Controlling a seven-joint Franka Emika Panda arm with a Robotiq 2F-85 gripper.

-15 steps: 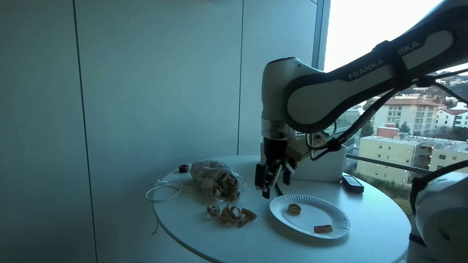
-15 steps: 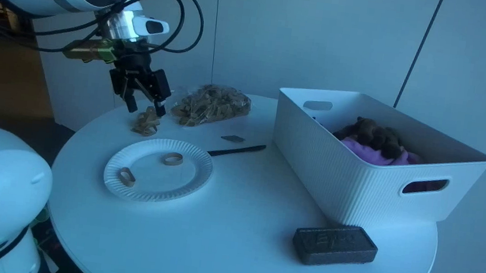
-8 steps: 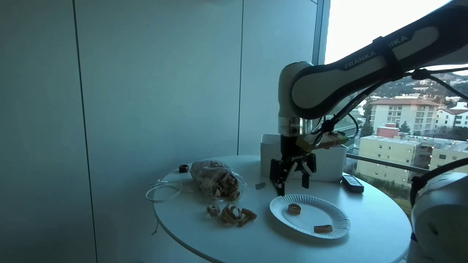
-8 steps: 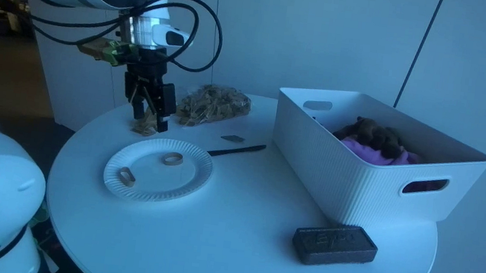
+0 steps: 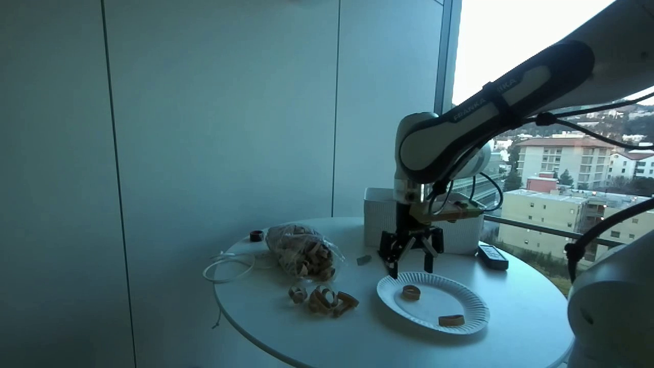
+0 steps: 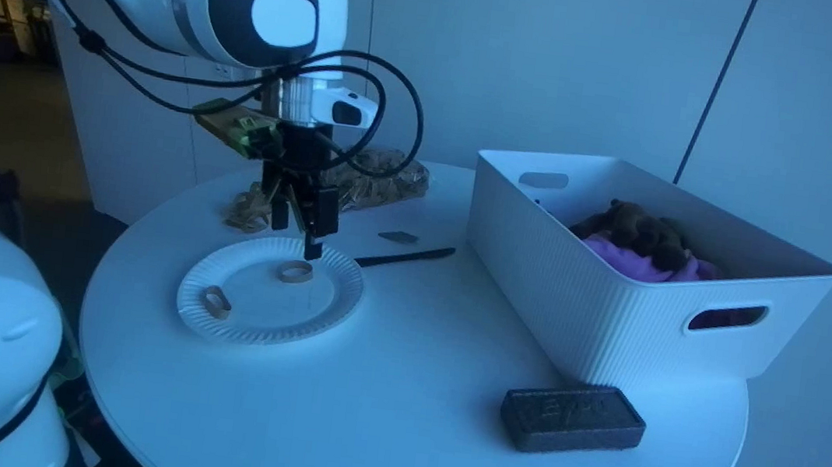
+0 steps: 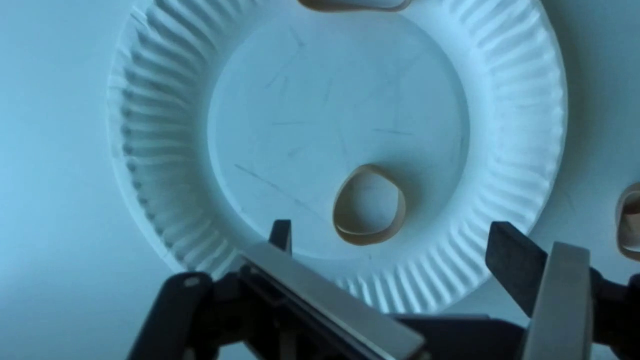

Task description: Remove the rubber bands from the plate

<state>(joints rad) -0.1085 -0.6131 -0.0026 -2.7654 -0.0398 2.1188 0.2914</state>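
- Far rubber band [image 5: 411, 295]: sits as an open ring, hole upward, on the flat of the plate [image 5: 437, 305]; position unchanged.
- Near rubber band [image 5: 451, 321]: rests toward the right rim in an exterior view, also unchanged.
- Gripper [image 6: 295, 239]: has moved across to the plate and lowered above its far rim. Jaws stand wide apart, with nothing between them. They are clear of the rim.
- Meaning: this appears to be the approach to the far rubber band. Both remain to be removed.
- Next move: likely a shift toward the near side, then a descent until the jaws straddle the ring.
- Caution: a low approach could catch the rim and drag the plate.
- Loose bands [image 5: 323, 305]: left of the plate in an exterior view, apart from it; a plausible set-down area.
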